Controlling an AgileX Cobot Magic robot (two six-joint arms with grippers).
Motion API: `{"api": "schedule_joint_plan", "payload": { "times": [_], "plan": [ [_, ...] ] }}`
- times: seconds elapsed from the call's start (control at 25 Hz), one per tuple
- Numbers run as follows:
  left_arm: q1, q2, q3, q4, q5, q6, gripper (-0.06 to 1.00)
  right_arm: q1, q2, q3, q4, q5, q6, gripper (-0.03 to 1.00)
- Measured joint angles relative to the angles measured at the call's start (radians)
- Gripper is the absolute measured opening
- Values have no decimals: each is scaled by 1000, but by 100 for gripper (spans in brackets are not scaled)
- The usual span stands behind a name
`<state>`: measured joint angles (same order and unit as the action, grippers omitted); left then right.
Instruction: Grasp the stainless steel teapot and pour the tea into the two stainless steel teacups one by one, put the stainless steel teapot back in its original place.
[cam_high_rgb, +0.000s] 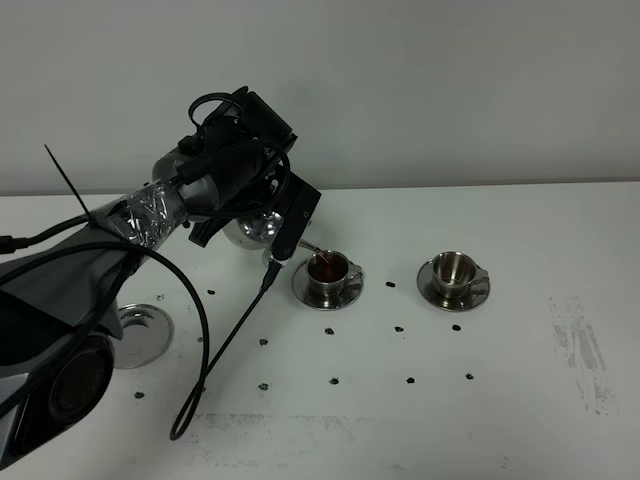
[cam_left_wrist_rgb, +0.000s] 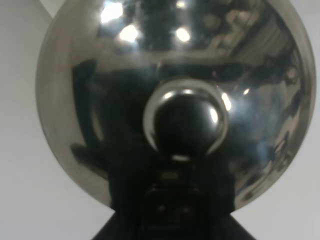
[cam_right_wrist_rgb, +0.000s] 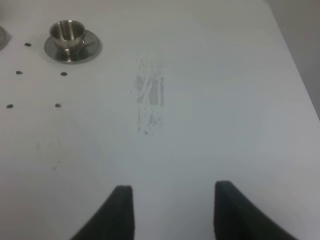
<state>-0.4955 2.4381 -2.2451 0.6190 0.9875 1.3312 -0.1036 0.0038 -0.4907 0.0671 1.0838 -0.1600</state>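
Observation:
My left gripper (cam_high_rgb: 268, 212) is shut on the stainless steel teapot (cam_high_rgb: 252, 232) and holds it tilted in the air. The thin spout (cam_high_rgb: 312, 250) reaches over the left teacup (cam_high_rgb: 330, 278). That cup stands on its saucer and holds reddish-brown tea (cam_high_rgb: 325, 268). The right teacup (cam_high_rgb: 454, 270) stands on its saucer and looks empty; it also shows in the right wrist view (cam_right_wrist_rgb: 67, 31). The teapot's lid (cam_left_wrist_rgb: 100, 90) and knob (cam_left_wrist_rgb: 186, 122) fill the left wrist view. The bare round steel saucer (cam_high_rgb: 140, 336) lies at the left. My right gripper (cam_right_wrist_rgb: 172, 212) is open and empty above bare table.
Small dark marks (cam_high_rgb: 398, 328) dot the white table (cam_high_rgb: 520, 400) around the cups. A scuffed grey patch (cam_high_rgb: 580, 350) lies at the right, also in the right wrist view (cam_right_wrist_rgb: 149, 97). A black cable (cam_high_rgb: 205, 350) hangs from the left arm.

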Motion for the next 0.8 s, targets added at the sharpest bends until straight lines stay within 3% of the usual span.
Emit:
{"api": "schedule_joint_plan", "payload": {
  "times": [0.8],
  "plan": [
    [60,0,0,-165,27,-53,26,0,0,0,0,0,0,39]
  ]
}}
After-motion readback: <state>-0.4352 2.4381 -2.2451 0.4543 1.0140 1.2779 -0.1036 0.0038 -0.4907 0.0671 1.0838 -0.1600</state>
